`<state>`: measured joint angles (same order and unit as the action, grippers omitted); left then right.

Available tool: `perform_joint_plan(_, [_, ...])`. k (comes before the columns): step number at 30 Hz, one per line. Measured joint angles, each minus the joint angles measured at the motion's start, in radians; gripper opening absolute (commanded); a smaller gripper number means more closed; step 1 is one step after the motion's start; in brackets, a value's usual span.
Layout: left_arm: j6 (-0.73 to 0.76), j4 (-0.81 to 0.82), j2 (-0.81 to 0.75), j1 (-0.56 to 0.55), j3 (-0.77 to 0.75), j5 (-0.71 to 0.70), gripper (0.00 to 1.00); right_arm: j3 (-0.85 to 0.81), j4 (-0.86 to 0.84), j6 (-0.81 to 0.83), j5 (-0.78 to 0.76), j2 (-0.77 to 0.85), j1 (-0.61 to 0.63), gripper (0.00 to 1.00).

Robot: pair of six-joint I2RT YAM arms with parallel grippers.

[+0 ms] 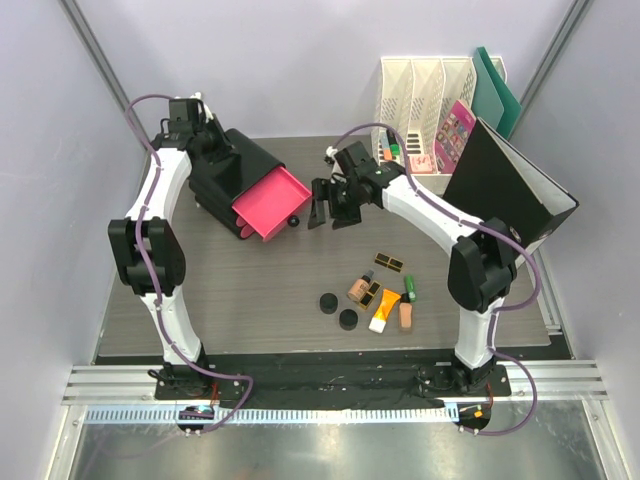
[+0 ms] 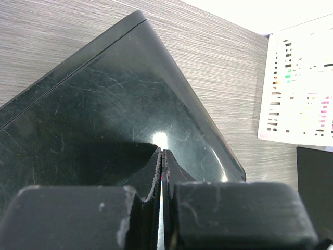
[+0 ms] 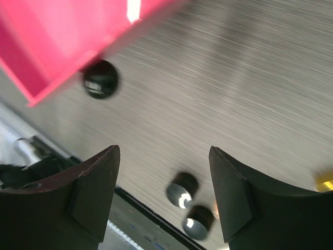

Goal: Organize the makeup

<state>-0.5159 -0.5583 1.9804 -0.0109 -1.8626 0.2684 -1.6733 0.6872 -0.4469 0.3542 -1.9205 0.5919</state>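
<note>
The black box (image 1: 225,165) sits under your left tool (image 2: 161,174), which is clenched, looks like it's bracing it. The pink drawer (image 1: 268,205) is open just beside your released right tool (image 1: 332,216). The makeup (image 1: 381,313) lies on the table (image 1: 230,300) well in front of it, so go grab a compact (image 1: 327,302) next.

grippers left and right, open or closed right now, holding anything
left gripper: closed, tips against the black box, nothing visible between them
right gripper: open, holding nothing
</note>
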Motion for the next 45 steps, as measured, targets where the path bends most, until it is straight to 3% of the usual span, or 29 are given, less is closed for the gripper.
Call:
perform_joint_plan(8, [0.000, 0.000, 0.001, 0.000, 0.000, 0.002, 0.00, -0.003, 0.273, 0.038, -0.266, 0.033, -0.018, 0.78])
perform_joint_plan(12, [0.001, 0.000, 0.001, 0.000, 0.000, 0.002, 0.00, 0.003, 0.389, 0.026, -0.320, 0.033, -0.026, 0.78])
perform_joint_plan(26, [0.027, -0.003, 0.015, 0.000, -0.019, 0.012, 0.00, 0.042, 0.555, -0.014, -0.097, -0.078, -0.033, 0.75])
perform_joint_plan(42, [0.026, 0.001, 0.019, 0.000, -0.021, 0.026, 0.00, 0.142, 0.491, -0.026, -0.034, -0.128, -0.171, 0.66])
perform_joint_plan(45, [0.026, 0.001, 0.021, 0.001, -0.023, 0.031, 0.00, 0.140, 0.459, -0.027, -0.021, -0.151, -0.169, 0.59])
